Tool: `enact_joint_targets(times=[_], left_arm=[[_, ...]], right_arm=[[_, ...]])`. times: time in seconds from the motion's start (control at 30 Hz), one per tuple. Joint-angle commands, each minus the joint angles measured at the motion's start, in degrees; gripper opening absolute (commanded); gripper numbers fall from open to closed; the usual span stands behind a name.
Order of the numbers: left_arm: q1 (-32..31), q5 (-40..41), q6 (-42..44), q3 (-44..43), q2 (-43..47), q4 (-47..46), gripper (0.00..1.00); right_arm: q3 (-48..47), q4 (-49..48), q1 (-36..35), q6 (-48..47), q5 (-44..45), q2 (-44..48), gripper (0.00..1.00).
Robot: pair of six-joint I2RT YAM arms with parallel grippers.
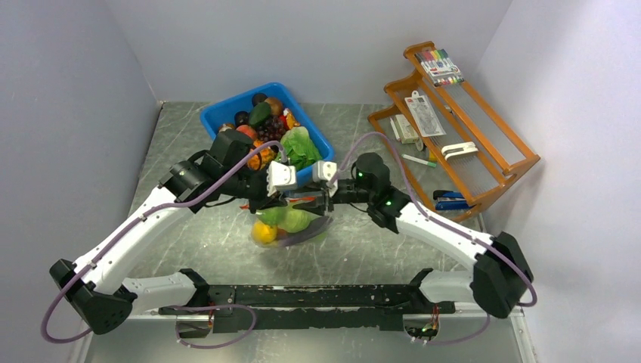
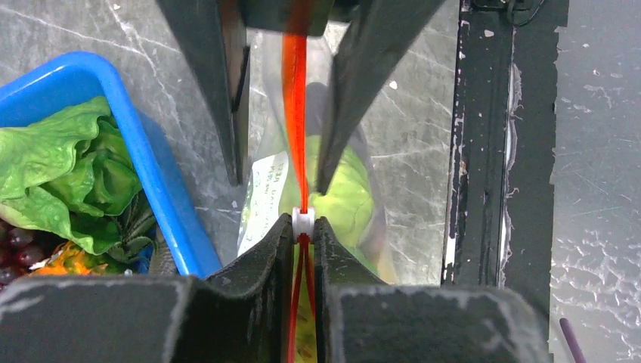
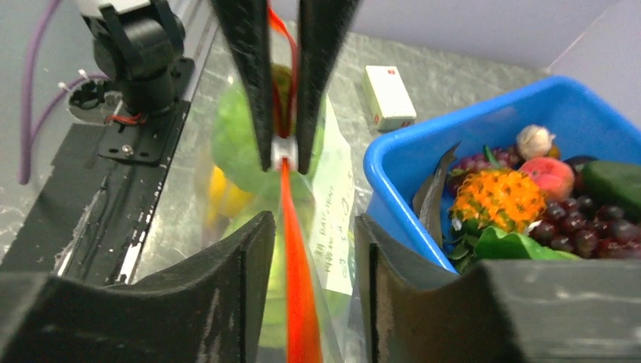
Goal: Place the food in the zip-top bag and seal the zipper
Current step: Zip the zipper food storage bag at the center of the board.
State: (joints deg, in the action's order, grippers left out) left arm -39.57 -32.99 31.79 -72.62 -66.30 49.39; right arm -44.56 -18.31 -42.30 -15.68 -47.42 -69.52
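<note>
Grey marbled worktop [image 1: 227,249], plain pale walls [image 1: 302,38] on three sides, orange wooden rack [image 1: 487,147] at right.

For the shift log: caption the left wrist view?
Left gripper shut on the zipper; right gripper, jaws open, straddles it.

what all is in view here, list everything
bag: one, clear, between the grippers
zipper: one, red-orange, bag mouth, white slider
food in bag: several, green and yellow
bin: one, blue, behind bag
food in bin: many, mixed colours, filling bin
rack: one, orange wood, far right
markers: one pack, mixed colours, on rack
box: one, white, table by bin
tool: one, blue, by rack
left gripper: one, black, shut on zipper slider
right gripper: one, black, open astride zipper
</note>
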Motion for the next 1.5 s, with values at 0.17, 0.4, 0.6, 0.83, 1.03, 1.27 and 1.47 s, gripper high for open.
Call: enact_joint_targets(times=[0.17,0.4,0.6,0.83,1.03,1.27,1.47], left_arm=[[0.11,-0.04,-1.28,-0.43,3.04,-1.29,0.07],[0.14,5.85,-6.44,3.68,7.8,0.0,0.07],[0.15,7.66,-7.99,4.89,11.14,0.72,0.07],[0.13,7.81,-8.23,5.4,11.43,1.18,0.07],[0.23,9.56,-7.88,6.24,12.5,1.15,0.07],[0.11,11.15,-7.83,6.78,14.37,-0.48,0.07],[0.16,6.93,-9.47,7.64,16.11,-4.02,0.07]], right_arm=[[0.24,-1.77,-0.68,-1.31,7.4,-1.75,0.0],[8.91,-8.8,6.76,5.28,9.4,2.73,0.0],[10.35,-7.39,10.53,4.68,8.3,3.88,0.0],[10.65,-6.94,12.06,5.47,10.26,4.69,0.0],[10.49,-6.2,12.24,6.04,11.78,5.25,0.0],[9.13,-3.12,12.51,6.34,11.69,6.43,0.0],[7.3,5.67,12.44,9.62,10.46,13.79,0.0]])
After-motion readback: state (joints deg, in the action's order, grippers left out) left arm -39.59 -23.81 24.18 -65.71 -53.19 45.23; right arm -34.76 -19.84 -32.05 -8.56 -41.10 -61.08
